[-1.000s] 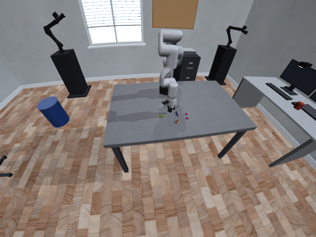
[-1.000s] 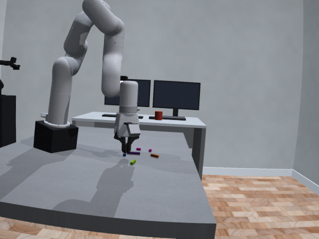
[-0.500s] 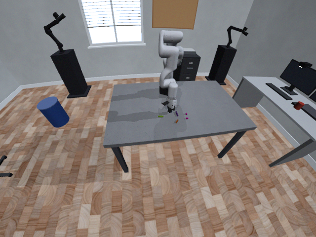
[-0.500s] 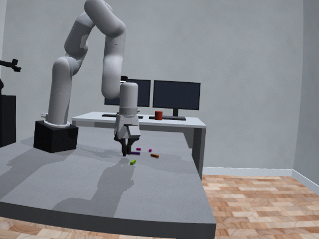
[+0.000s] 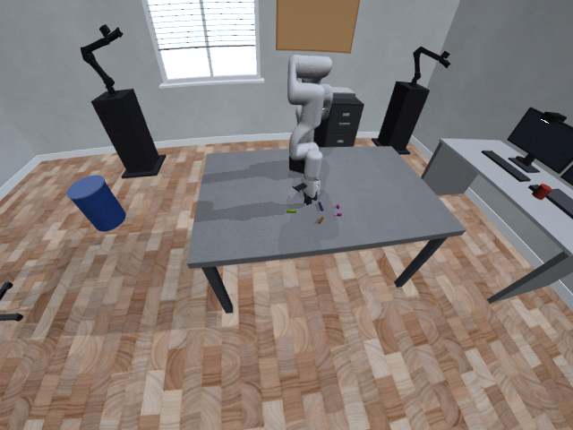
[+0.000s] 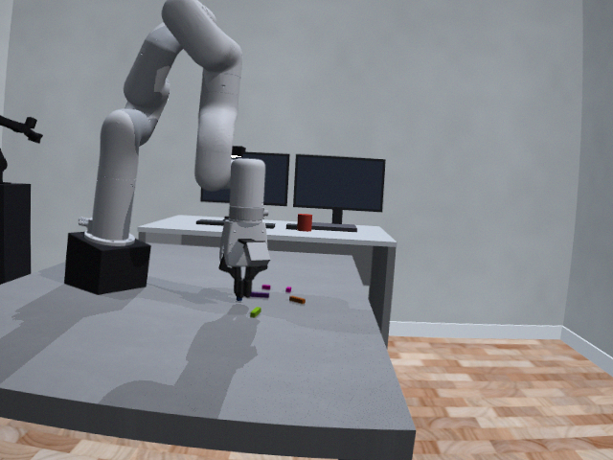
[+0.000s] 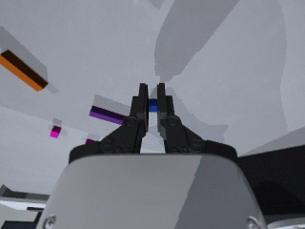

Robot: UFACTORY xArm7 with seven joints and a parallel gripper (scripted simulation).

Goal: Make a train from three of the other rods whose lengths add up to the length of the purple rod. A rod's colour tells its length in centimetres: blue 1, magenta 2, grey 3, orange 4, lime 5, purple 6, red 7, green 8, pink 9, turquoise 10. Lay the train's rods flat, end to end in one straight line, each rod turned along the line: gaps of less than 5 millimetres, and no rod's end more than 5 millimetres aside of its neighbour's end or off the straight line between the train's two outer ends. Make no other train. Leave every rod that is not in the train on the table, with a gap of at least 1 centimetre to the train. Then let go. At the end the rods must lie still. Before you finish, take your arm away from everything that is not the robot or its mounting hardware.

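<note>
None of the train looks built: the gripper (image 7: 152, 97) pinches the blue rod (image 7: 152, 105) near the purple rod (image 7: 106, 114), with both magenta rods (image 6: 265, 287) lying apart.

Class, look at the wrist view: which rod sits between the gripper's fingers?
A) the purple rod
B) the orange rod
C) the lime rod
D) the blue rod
D: in the wrist view a small blue rod shows between the fingertips of the gripper, which is shut on it, while the orange rod and purple rod lie apart on the table.
</note>
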